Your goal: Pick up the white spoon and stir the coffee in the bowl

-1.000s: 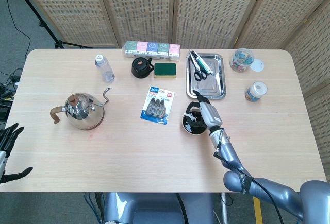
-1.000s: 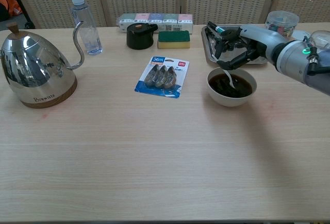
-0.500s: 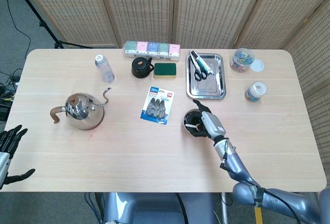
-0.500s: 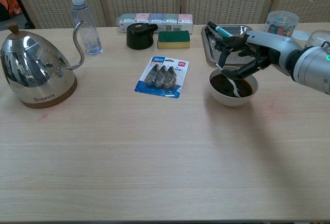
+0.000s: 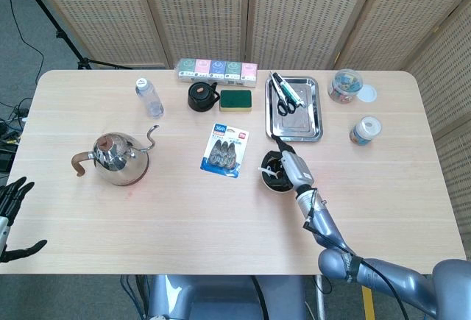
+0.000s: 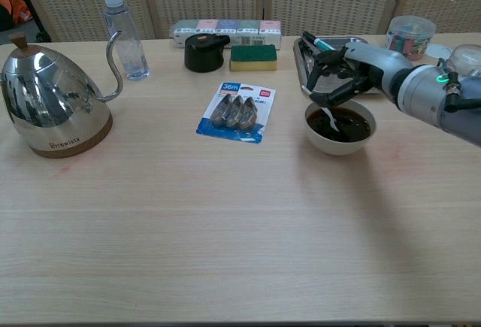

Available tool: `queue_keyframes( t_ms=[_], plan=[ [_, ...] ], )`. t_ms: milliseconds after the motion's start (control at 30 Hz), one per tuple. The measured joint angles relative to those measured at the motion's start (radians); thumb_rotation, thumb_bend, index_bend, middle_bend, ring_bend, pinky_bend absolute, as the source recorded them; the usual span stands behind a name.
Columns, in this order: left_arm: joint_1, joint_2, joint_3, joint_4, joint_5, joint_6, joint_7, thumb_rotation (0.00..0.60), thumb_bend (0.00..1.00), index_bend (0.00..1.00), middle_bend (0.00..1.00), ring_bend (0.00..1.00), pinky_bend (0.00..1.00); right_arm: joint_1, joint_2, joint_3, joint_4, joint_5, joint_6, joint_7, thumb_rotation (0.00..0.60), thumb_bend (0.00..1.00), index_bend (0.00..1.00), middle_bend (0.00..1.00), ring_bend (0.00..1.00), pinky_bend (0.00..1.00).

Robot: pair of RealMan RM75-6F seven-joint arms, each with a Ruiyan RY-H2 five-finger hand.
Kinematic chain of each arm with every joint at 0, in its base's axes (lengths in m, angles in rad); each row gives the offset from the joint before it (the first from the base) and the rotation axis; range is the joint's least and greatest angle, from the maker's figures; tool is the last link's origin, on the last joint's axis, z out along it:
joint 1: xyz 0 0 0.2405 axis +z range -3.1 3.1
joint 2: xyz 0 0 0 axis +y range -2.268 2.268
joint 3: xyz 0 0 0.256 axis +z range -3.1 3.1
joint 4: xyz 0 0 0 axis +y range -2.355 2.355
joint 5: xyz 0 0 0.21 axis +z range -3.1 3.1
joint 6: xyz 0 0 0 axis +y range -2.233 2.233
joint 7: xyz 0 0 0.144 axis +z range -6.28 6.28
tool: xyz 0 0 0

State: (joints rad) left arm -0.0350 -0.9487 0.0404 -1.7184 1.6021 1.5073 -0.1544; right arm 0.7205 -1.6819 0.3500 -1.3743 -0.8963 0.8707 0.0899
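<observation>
1. The pick-up part of the task is looking done: the right hand point(image 6: 347, 79) is pinching the white spoon point(image 6: 329, 118) by its handle, and the spoon's head is dipping into the dark coffee in the bowl point(image 6: 338, 140).
2. The stirring itself is, by my reading, under way rather than finished; what is left is a matter of working the spoon round the bowl, and the pictures are giving no sign of how much more is needed.
3. The bowl is sitting on the counter toward its right side, just in front of the metal tray point(image 5: 309, 130) and just right of the blue blister pack point(image 6: 237, 111). In the head view the bowl point(image 5: 268, 182) is partly hiding under the right hand point(image 5: 291, 165), with the white spoon point(image 5: 270, 172) showing at its left rim.
4. The right arm is reaching in from the counter's right edge in the chest view, forearm lying low and roughly level, with the hand hanging over the far rim of the bowl and its fingers curling downward around the spoon handle.
5. The spoon is tilting, handle up toward the hand and head down in the liquid near the bowl's left side.
6. The left hand point(image 5: 10, 213) is showing only in the head view, off the counter's near left corner, holding nothing with its fingers spread apart.
7. The kettle point(image 6: 51, 105) and water bottle point(image 6: 123, 38) are standing well apart from the bowl, toward the counter's left side.
</observation>
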Motion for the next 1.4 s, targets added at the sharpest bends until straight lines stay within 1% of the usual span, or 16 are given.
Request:
queue_keyframes(
  t_ms=[167, 367, 467, 633, 733, 967, 1067, 1233, 1300, 1400],
  plan=[
    [-0.001, -0.001, -0.001, 0.001, -0.002, -0.003, 0.003, 0.6, 0.0, 0.0, 0.0, 0.0, 0.0, -0.007, 0.004, 0.013, 0.024, 0.004, 0.003, 0.023, 0.6, 0.56, 0.6, 0.0, 0.0, 0.0],
    [-0.001, -0.006, 0.003, -0.004, 0.004, -0.003, 0.02, 0.6, 0.0, 0.0, 0.0, 0.0, 0.0, -0.037, 0.059, 0.005, 0.007, -0.025, 0.015, 0.035, 0.6, 0.56, 0.6, 0.0, 0.0, 0.0],
    [-0.001, -0.009, 0.004, -0.007, 0.006, -0.004, 0.034, 0.6, 0.0, 0.0, 0.0, 0.0, 0.0, -0.06, 0.098, -0.009, -0.031, -0.044, 0.017, 0.045, 0.6, 0.56, 0.6, 0.0, 0.0, 0.0],
    [0.0, -0.016, 0.006, -0.013, 0.01, -0.003, 0.053, 0.6, 0.0, 0.0, 0.0, 0.0, 0.0, -0.098, 0.174, -0.042, -0.132, -0.09, 0.01, 0.067, 0.6, 0.56, 0.6, 0.0, 0.0, 0.0],
    [0.002, -0.014, 0.006, -0.013, 0.011, 0.0, 0.048, 0.6, 0.0, 0.0, 0.0, 0.0, 0.0, -0.11, 0.193, -0.062, -0.17, -0.109, 0.005, 0.07, 0.6, 0.56, 0.6, 0.0, 0.0, 0.0],
    [0.001, -0.011, 0.007, -0.009, 0.012, 0.002, 0.035, 0.6, 0.0, 0.0, 0.0, 0.0, 0.0, -0.092, 0.155, -0.06, -0.167, -0.101, 0.0, 0.061, 0.6, 0.56, 0.6, 0.0, 0.0, 0.0],
    [0.002, -0.008, 0.006, -0.007, 0.011, 0.003, 0.026, 0.6, 0.0, 0.0, 0.0, 0.0, 0.0, -0.072, 0.12, -0.048, -0.134, -0.088, -0.002, 0.057, 0.6, 0.56, 0.6, 0.0, 0.0, 0.0],
    [0.002, -0.004, 0.004, -0.003, 0.007, 0.004, 0.011, 0.6, 0.0, 0.0, 0.0, 0.0, 0.0, -0.038, 0.064, -0.022, -0.049, -0.053, -0.012, 0.055, 0.6, 0.56, 0.6, 0.0, 0.0, 0.0],
    [0.002, -0.002, 0.003, -0.001, 0.006, 0.005, 0.005, 0.6, 0.0, 0.0, 0.0, 0.0, 0.0, -0.026, 0.049, -0.01, -0.013, -0.04, -0.015, 0.053, 0.6, 0.56, 0.6, 0.0, 0.0, 0.0],
    [0.001, 0.0, 0.002, 0.001, 0.004, 0.004, 0.0, 0.6, 0.0, 0.0, 0.0, 0.0, 0.0, -0.022, 0.048, 0.0, 0.014, -0.025, -0.015, 0.05, 0.6, 0.56, 0.6, 0.0, 0.0, 0.0]
  ],
)
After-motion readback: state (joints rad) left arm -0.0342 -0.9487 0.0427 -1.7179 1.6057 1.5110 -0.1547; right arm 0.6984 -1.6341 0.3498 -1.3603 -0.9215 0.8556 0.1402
